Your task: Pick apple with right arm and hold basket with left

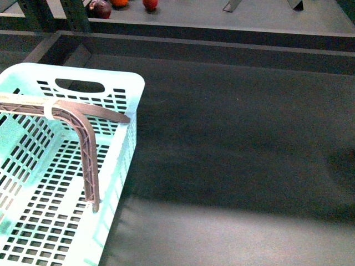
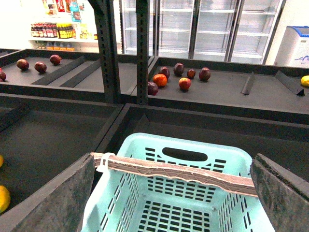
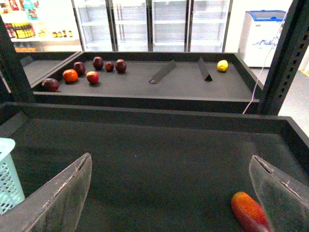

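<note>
The pale turquoise basket (image 1: pixel 66 183) stands at the left of the lower shelf, its mauve lattice handle (image 1: pixel 83 138) arched over it. In the left wrist view my left gripper (image 2: pixel 174 193) is open above the basket (image 2: pixel 186 193). The handle (image 2: pixel 178 170) runs across the gap between its dark fingers (image 2: pixel 48 198), untouched. The red apple (image 3: pixel 92 77) lies among other fruit on the far upper shelf and also shows as the apple (image 2: pixel 184 83) and the apple (image 1: pixel 150 4). My right gripper (image 3: pixel 169 198) is open over the dark shelf floor, far from the apple.
An orange fruit (image 3: pixel 70 76) and dark purple-red fruits (image 3: pixel 50 84) lie round the apple. An elongated orange-red fruit (image 3: pixel 248 212) sits on the lower shelf by one right fingertip. A yellow fruit (image 3: pixel 222 65) and two dividers (image 3: pixel 162 71) are on the upper shelf. A raised shelf lip (image 1: pixel 222 41) separates the levels.
</note>
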`<state>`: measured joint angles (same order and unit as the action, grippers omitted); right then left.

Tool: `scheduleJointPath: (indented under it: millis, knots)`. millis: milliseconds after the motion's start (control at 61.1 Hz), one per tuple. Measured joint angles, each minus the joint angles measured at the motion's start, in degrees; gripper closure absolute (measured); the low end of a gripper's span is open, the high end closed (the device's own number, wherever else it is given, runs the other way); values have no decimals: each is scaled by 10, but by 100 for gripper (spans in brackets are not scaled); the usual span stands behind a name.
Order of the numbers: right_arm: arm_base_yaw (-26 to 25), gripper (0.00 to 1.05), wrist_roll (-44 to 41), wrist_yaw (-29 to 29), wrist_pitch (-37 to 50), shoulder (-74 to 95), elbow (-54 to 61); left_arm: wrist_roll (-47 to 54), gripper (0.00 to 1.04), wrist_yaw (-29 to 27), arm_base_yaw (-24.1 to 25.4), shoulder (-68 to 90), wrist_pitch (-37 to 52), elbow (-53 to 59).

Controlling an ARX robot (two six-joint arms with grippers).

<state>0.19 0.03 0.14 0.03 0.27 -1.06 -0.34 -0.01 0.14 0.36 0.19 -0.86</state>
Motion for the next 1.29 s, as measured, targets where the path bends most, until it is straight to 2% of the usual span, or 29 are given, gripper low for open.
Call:
scheduleJointPath:
  millis: [589,605,638,687,720,736,785,834,965,1014,1112,1292]
  knots:
    - [0,9,0,0,0,0,0,-3,7,-5,-1,1,-1,-1]
    - [0,9,0,0,0,0,0,-19,7,-36,-10,11,-22,-7]
    - [0,9,0,0,0,0,0,-70,7,-133,-51,54,-102,-39]
    - [0,9,0,0,0,0,0,-148,7,-238,-105,128,-189,-83]
    - [0,9,0,0,0,0,0,-209,7,-283,-137,171,-229,-107]
    - [0,9,0,0,0,0,0,-232,7,-285,-143,186,-238,-116]
    - [0,9,0,0,0,0,0,-324,7,-257,-129,217,-239,-139]
    - [0,9,0,0,0,0,0,-375,7,-224,-101,238,-223,-156]
    - [0,9,0,0,0,0,0,-494,7,-85,-13,322,-159,-190]
    - [0,9,0,0,0,0,0,-530,7,-44,1,365,-129,-194]
    - [0,9,0,0,0,0,0,-596,7,-3,-9,463,-49,-198]
    - [0,9,0,0,0,0,0,-695,7,2,-56,599,65,-209]
